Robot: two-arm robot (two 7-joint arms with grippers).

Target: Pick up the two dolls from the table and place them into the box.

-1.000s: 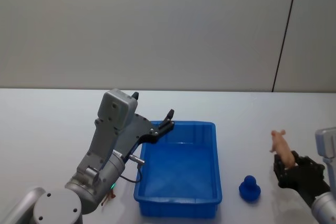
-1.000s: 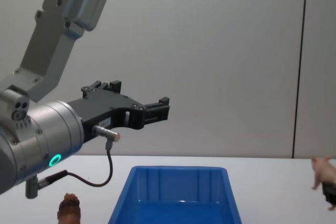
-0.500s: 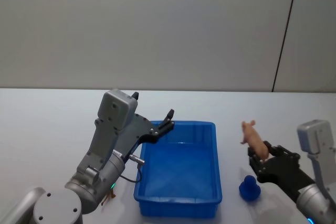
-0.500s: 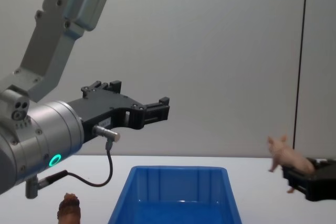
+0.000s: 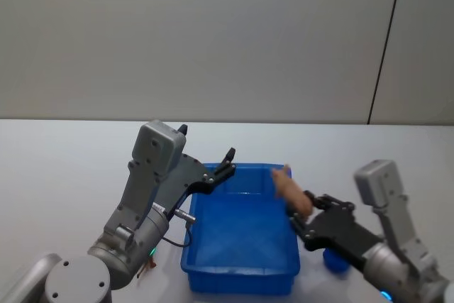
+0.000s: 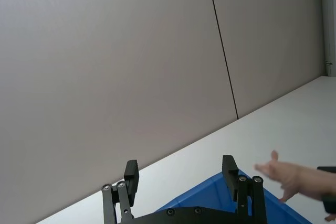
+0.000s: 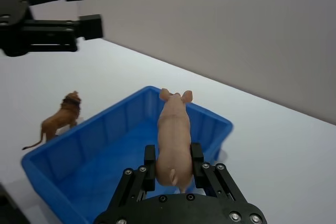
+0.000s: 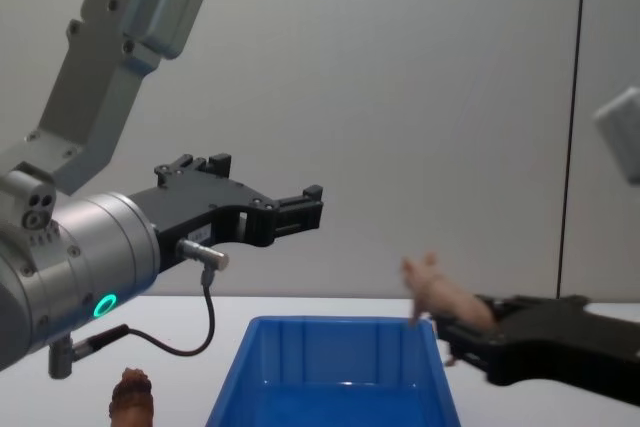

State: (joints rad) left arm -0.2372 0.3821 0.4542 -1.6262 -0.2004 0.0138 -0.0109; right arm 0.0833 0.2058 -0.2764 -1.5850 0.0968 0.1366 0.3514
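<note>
1. The right end effector (image 7: 173,151) is clamped on the pink pig doll (image 5: 289,188), holding it in the air over the right rim of the box (image 5: 241,278).
2. The pig's long axis runs in line with the fingers, snout leading toward the box's far side.
3. The box floor lies open to the pig's left.
4. The left end effector (image 6: 180,167), fingers apart, hovers over the box's far left corner.
5. The brown lion doll (image 7: 60,121) stands on the tabletop (image 5: 71,175) beside the box's left wall.

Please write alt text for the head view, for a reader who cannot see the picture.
The right gripper holds a pink pig doll above the right side of a blue box on a white table. The left gripper hangs open above the box's left side.
</note>
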